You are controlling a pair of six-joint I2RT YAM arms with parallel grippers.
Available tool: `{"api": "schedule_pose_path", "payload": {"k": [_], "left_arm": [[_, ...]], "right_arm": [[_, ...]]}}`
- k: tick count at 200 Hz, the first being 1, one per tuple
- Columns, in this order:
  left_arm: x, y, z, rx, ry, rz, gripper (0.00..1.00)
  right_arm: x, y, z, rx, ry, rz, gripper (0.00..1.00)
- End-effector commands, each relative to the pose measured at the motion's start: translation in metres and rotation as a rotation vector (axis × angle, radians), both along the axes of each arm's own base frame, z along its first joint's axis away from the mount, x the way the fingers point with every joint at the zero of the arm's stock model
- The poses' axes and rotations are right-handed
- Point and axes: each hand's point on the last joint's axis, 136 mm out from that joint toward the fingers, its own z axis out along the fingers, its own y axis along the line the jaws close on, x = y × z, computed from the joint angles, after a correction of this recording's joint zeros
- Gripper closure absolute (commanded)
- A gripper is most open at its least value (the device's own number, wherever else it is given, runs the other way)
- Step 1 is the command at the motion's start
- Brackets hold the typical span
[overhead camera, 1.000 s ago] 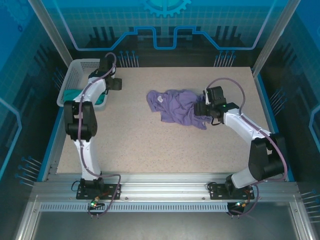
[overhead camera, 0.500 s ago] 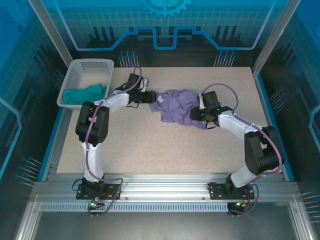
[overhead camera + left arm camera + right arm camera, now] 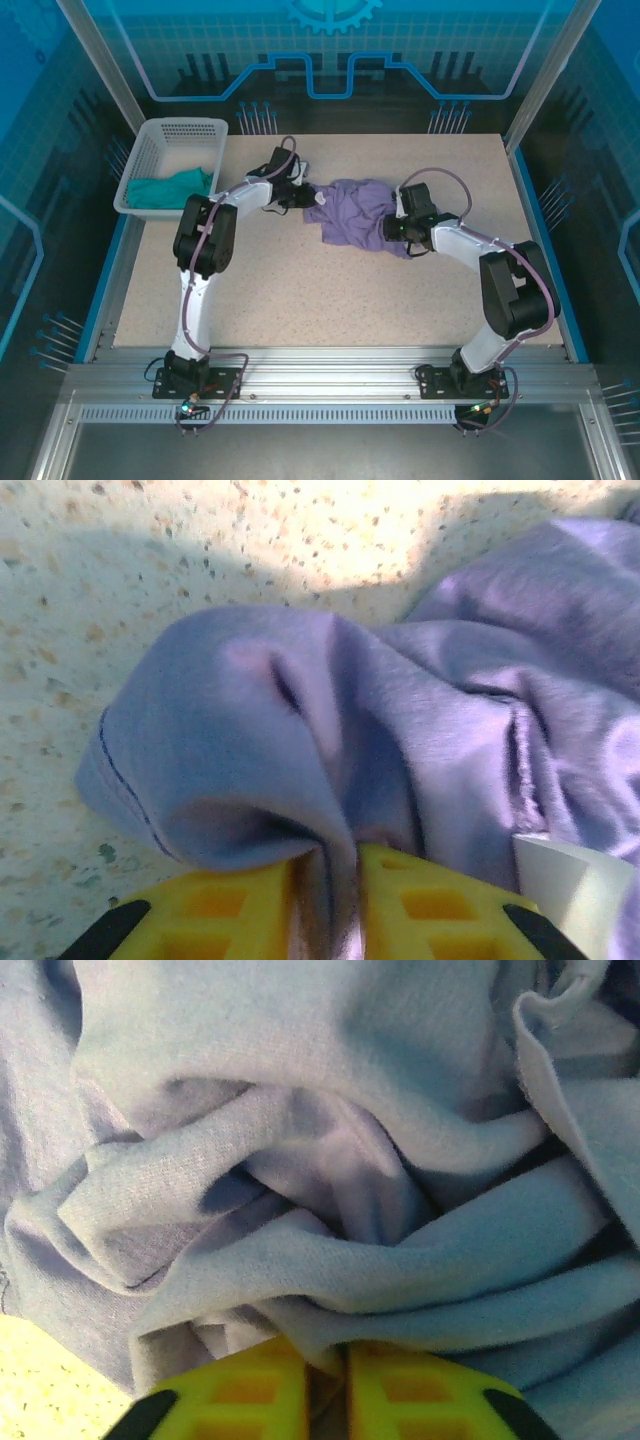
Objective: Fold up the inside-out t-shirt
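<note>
Both gripping: left hand is pinching a fold at the left edge of the shirt, right hand is clamping a bunch on its right side. Shirt is lying crumpled mid-surface (far half). Nothing folded; it is needing flattening, then every fold.

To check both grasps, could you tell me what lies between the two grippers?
The crumpled lavender t-shirt, from left gripper to right gripper, in the top view.
</note>
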Motion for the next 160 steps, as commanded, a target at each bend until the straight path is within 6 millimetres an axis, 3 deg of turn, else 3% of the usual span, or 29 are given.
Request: {"api": "schedule_pose_path", "payload": {"k": [1,12,21,44,56,80,95,114,140,160], "left_arm": [[-0.003,-0.007,-0.003,-0.022,0.051,-0.013,0.87],[-0.002,-0.007,0.0,-0.019,0.048,-0.013,1.0],[0.0,-0.005,0.006,-0.018,0.036,-0.009,1.0],[0.001,0.007,0.058,-0.046,-0.066,0.027,1.0],[-0.004,0.02,0.101,-0.08,-0.146,0.065,1.0],[-0.027,0.055,0.214,-0.169,-0.372,0.164,1.0],[-0.053,0.076,0.291,-0.194,-0.541,0.221,1.0],[-0.09,0.099,0.368,-0.204,-0.715,0.276,1.0],[-0.139,0.127,0.443,-0.218,-0.885,0.343,1.0],[-0.164,0.146,0.471,-0.193,-0.957,0.392,1.0]], "right_arm": [[0.013,0.005,0.026,0.012,-0.07,0.012,0.9],[0.013,0.002,0.039,0.012,-0.097,0.015,0.92],[0.012,-0.001,0.054,0.014,-0.126,0.018,0.93],[0.005,-0.013,0.113,0.033,-0.239,0.023,0.95],[-0.004,-0.019,0.155,0.052,-0.331,0.03,0.95],[-0.033,-0.026,0.254,0.1,-0.568,0.064,0.94],[-0.053,-0.033,0.31,0.104,-0.701,0.065,0.94],[-0.079,-0.04,0.371,0.104,-0.842,0.07,0.93],[-0.112,-0.054,0.434,0.074,-0.992,0.047,0.93],[-0.128,-0.07,0.459,0.026,-1.047,-0.009,0.92]]}}
